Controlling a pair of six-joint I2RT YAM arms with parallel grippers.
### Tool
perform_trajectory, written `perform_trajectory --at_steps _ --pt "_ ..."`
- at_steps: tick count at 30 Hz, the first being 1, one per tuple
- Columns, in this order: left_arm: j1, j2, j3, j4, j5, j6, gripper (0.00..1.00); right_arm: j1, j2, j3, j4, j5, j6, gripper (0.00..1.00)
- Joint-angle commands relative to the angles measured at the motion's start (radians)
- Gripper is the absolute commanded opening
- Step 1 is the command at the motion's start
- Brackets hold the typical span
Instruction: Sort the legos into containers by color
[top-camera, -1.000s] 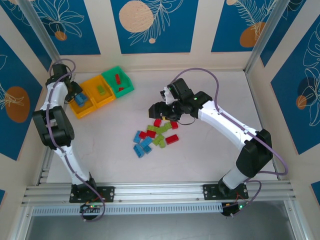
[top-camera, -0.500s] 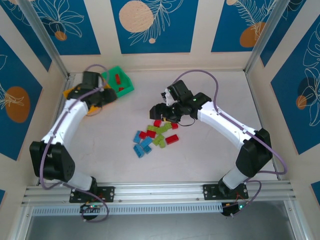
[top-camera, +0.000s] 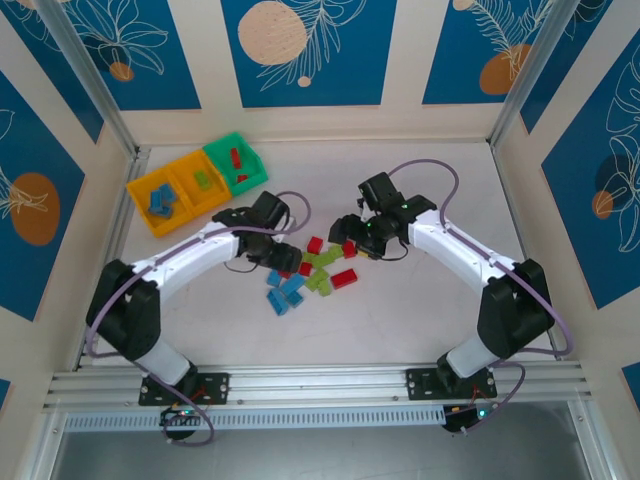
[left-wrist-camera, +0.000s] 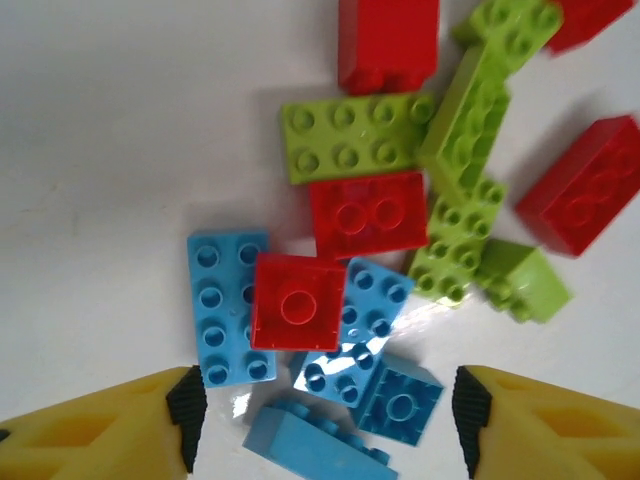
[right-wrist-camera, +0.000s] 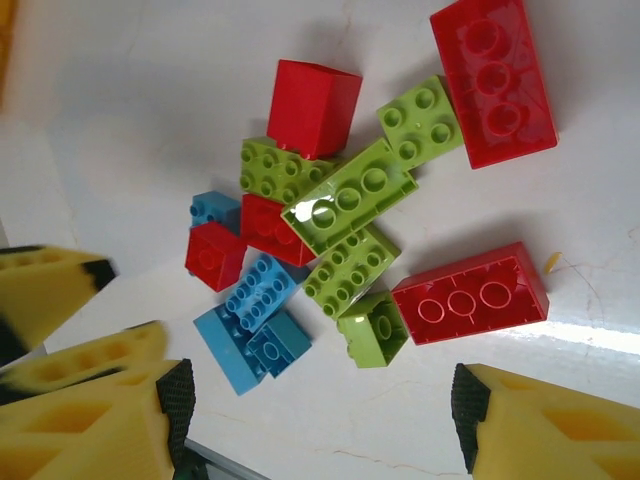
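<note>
Legos (top-camera: 305, 268): where do they lie? (Reader)

Loose heap at mid-table (top-camera: 420, 320), red, blue and lime mixed, between my two arms. Some bricks already sit in the containers (top-camera: 190, 215) at the far left: blue in the end bin, lime in the middle one, red in the green one. (Arm)

Which step is in hand? (Reader)

Judged from the pose, a pick among the blue bricks (left-wrist-camera: 365, 375), over which my left gripper (left-wrist-camera: 325, 425) hangs. (Arm)

How is it done well? (Reader)

A red brick (left-wrist-camera: 298, 300) stands hard against two blue ones; whether it rests on them I cannot tell. The blue pieces touch one another. I should take the blue brick nearest my fingers, set one pad on each long side, and close only when no neighbour lies between the pads. Otherwise two bricks may lift, or the red one may tip. (Arm)

State of the grippers? (Reader)

Left: jaws spread wide, nothing clasped; the fingertips do not touch the table. Right gripper (right-wrist-camera: 320, 400): likewise spread and empty, poised by the heap's red and lime side. (Arm)
</note>
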Motion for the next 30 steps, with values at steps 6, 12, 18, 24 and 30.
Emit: perform_trajectory --at_steps 6,12,18,24,30 --pt "-0.033 0.136 0.017 -0.004 -0.057 0.129 0.70 0.001 -0.042 -0.011 -0.003 0.006 0.023 0.71" --pt "-0.033 0.198 0.046 -0.002 -0.087 0.134 0.40 0.001 -0.058 -0.019 -0.017 0.016 0.026 0.71" --pt "-0.030 0.135 0.038 0.022 -0.078 0.089 0.29 0.001 -0.065 -0.025 -0.018 0.021 0.030 0.71" --pt "0.086 0.077 0.124 0.023 -0.088 0.055 0.27 0.004 -0.065 -0.019 -0.005 0.020 0.036 0.71" --pt "0.338 0.287 0.432 0.034 -0.171 0.042 0.28 0.009 -0.062 -0.006 0.000 0.018 0.038 0.71"
